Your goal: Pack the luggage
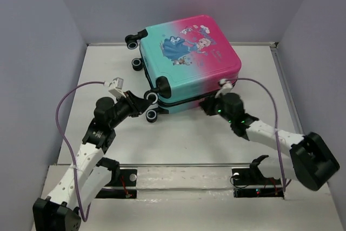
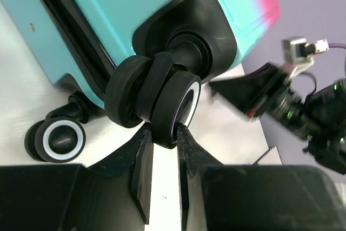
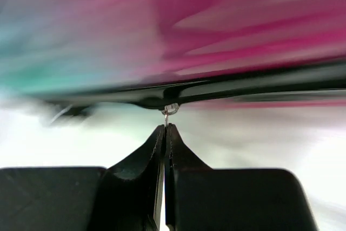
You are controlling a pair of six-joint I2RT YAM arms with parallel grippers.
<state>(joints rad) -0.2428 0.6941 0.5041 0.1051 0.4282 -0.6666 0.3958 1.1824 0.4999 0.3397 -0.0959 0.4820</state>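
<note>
The suitcase (image 1: 189, 60) lies flat and closed at the far middle of the white table (image 1: 189, 144), with its printed pink-to-teal front facing up and its wheels toward my left side.

My left gripper (image 2: 164, 133) sits at the near-left corner of the case. Its fingers stand narrowly apart, pinching the lower rim of a black double caster wheel (image 2: 175, 109) between their tips. A second wheel (image 2: 59, 140) with a white ring rests on the table just beside it, under the teal shell.

My right gripper (image 3: 166, 129) is at the near edge of the case. Its fingers are pressed together on the small metal zipper pull (image 3: 170, 110), which hangs from the dark zip seam (image 3: 259, 82); the shell above it is blurred.

My two wrists are close together along this edge, with a stretch of it between them. A purple cable (image 1: 62, 128) loops out beside my left arm. Grey walls (image 1: 38, 52) close in the table on three sides.
</note>
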